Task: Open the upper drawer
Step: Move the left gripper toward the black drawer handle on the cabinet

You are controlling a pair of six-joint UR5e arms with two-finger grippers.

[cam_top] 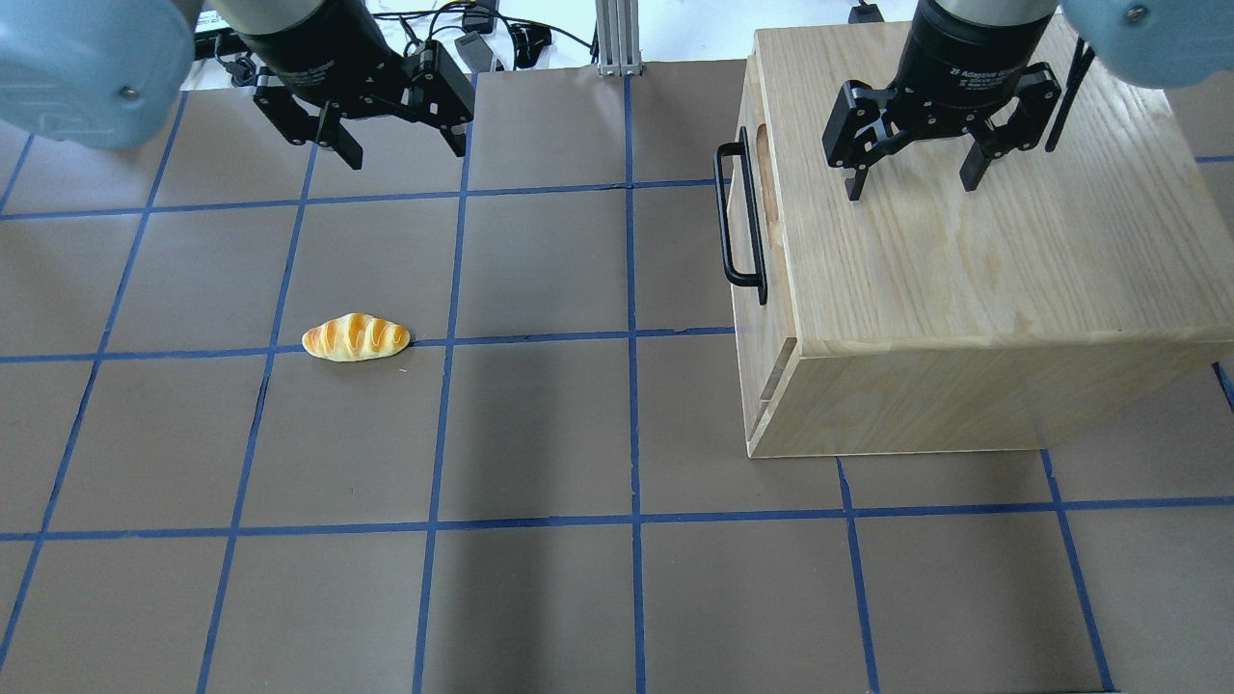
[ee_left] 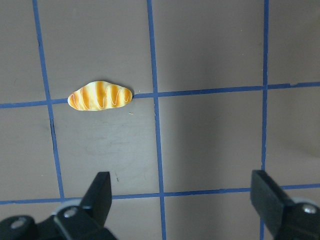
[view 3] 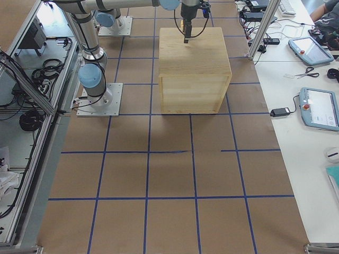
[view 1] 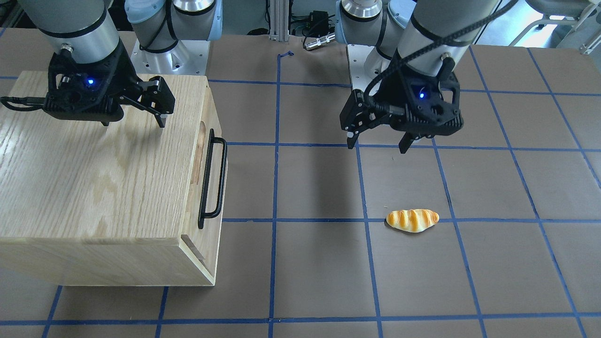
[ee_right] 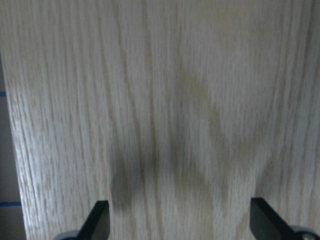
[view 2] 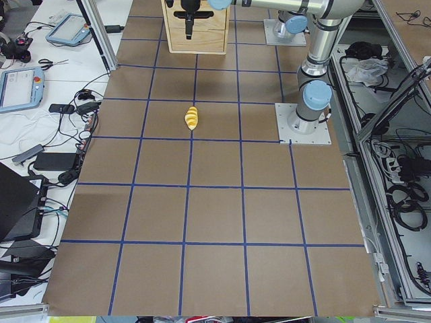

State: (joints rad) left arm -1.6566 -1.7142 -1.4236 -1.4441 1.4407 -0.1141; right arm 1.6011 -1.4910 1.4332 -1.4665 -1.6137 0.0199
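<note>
A golden striped bread roll [view 1: 412, 220] is seen at lower right of the front-facing view. At left, the shallow light-wood upper drawer [view 1: 206, 110] sits closed in the oak-grain cabinet [view 1: 94, 188]. Farther up, the right gripper [view 1: 134, 123], above the cabinet top, and the left gripper [view 1: 376, 146] are held spread apart, gripping nothing.

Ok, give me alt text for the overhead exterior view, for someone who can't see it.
A wooden cabinet sits at right, its upper drawer shut, black bar handle facing left. The right end effector hangs open above the cabinet top; the left end effector, also open, hovers at upper left, beyond a bread roll on the table.
</note>
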